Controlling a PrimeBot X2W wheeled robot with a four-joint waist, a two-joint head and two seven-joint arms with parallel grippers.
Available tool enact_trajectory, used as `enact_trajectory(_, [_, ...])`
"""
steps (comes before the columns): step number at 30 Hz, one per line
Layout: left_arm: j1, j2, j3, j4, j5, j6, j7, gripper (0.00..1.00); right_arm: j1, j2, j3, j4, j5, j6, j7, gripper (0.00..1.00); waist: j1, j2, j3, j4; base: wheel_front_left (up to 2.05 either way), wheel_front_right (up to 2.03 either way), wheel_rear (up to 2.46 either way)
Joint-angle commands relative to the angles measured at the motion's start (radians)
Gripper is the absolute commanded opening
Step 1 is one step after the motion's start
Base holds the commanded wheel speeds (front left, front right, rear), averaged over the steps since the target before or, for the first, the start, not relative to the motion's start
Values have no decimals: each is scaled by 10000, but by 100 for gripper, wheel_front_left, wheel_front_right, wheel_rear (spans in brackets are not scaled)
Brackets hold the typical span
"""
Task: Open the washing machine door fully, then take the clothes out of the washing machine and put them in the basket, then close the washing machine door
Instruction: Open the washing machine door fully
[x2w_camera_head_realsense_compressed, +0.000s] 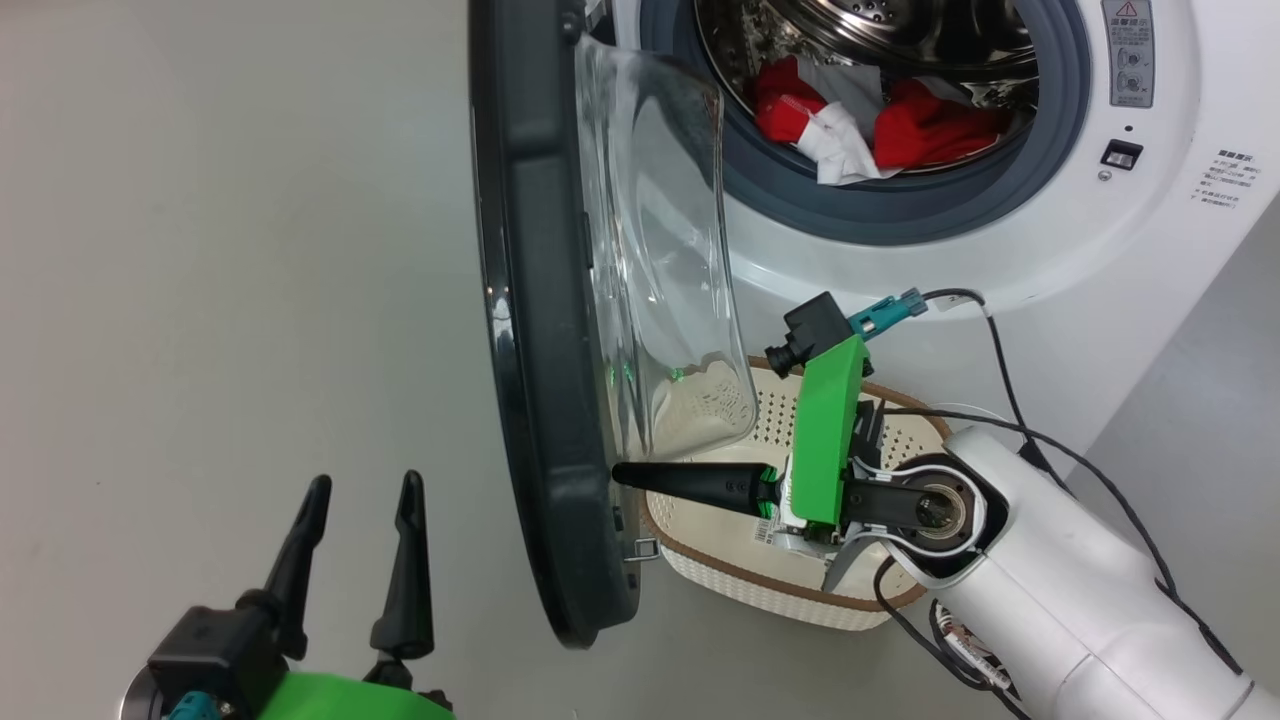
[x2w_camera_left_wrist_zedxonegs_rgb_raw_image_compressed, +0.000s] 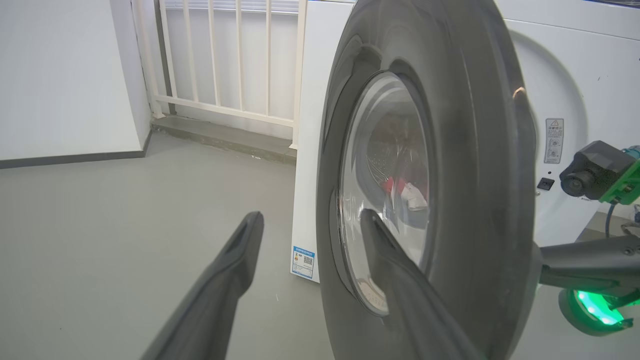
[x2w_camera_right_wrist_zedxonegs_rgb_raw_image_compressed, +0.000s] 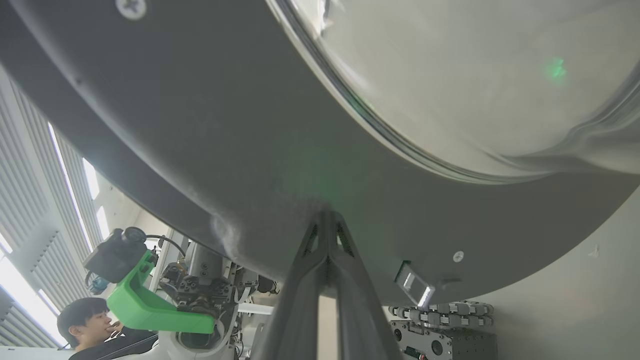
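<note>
The washing machine door stands swung out, edge-on in the head view, its glass bowl facing the washing machine. Red and white clothes lie in the steel drum. The basket sits on the floor below the opening, partly behind the door. My right gripper is shut and holds nothing; its tips touch the inner side of the door's dark rim, as the right gripper shows in its own view. My left gripper is open on the door's outer side, apart from the door.
Black cables run from my right wrist across the machine's front. A white railing and a wall stand behind grey floor to the machine's left. A person sits behind the robot.
</note>
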Motion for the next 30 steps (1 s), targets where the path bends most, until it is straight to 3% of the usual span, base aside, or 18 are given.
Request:
enact_trajectory(1, [-204,181,355,-230,-83,17,-53,100,-243,18,127,-398,-47,77,-240,0,0,0,-16,-16,0,0,0])
enact_trajectory(4, [-190,179,339,-213,-104,13,-61,100,-263,-370,384,-734,-531,77,-786,0,0,0,-59,-44,0,0,0])
enact_trajectory(5, [-179,186,335,-207,-108,13,-61,100,-233,-496,471,-867,-746,77,-969,13,0,0,-84,-53,0,0,0])
enact_trajectory(9, [-131,215,342,-225,-132,23,-62,100,-77,-1058,777,-1488,-2157,77,-1808,49,0,0,-144,-91,0,0,0])
enact_trajectory(11, [-115,228,333,-228,-141,19,-59,100,171,-1170,696,-1735,-2683,77,-2188,89,0,0,-182,-100,0,0,0])
enact_trajectory(12, [-105,237,329,-233,-146,16,-59,100,281,-1234,663,-1877,-3053,77,-2390,100,0,0,-195,-109,0,0,0])
enact_trajectory(20, [14,244,290,-266,-186,-1,-153,100,1503,-1410,-136,-3209,-7234,77,-3590,100,0,0,-250,-163,0,0,0])
enact_trajectory(24, [35,250,290,-265,-162,-11,-290,100,2494,-1065,-983,-4154,-9523,77,-3944,100,0,0,-268,-184,0,0,0])
enact_trajectory(25, [59,243,285,-277,-146,-2,-361,100,2945,-867,-1440,-4677,-10786,77,-4245,100,0,0,-254,-195,0,0,0])
enact_trajectory(30, [77,218,273,-265,-119,-5,-536,100,3991,-203,-2542,-5641,-13330,77,-5157,100,0,0,-248,-204,0,0,0])
